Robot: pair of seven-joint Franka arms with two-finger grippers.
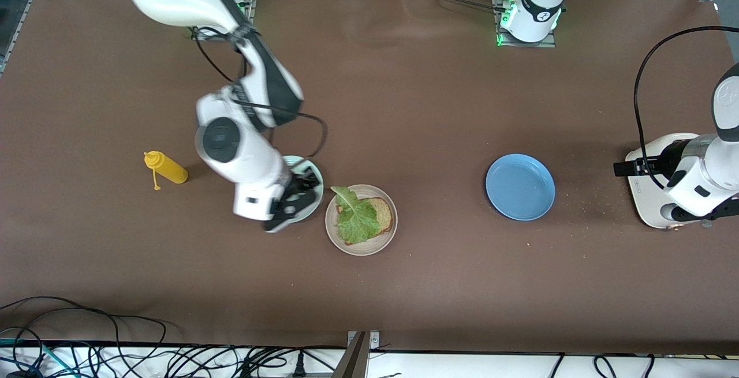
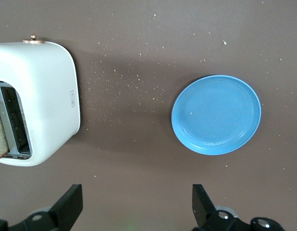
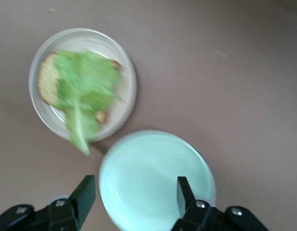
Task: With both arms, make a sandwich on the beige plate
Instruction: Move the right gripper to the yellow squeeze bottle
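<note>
One bread slice [image 1: 378,214] under ruffled lettuce [image 1: 355,216] lies on the beige plate [image 1: 361,246], low centre of the frame. The right gripper [image 3: 134,195] over the mint plate [image 3: 155,180] and the waiting left gripper [image 2: 136,202] both have their fingers spread, empty.

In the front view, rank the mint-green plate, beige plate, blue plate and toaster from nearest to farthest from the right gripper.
1. Mint-green plate, under the right gripper.
2. Beige plate, beside it.
3. Blue plate, toward the left arm's end.
4. Toaster, at that end.

A round blue plate [image 2: 216,114] lies on the crumb-strewn brown tabletop [image 2: 138,43], apart from a white toaster [image 2: 42,96] holding bread.
</note>
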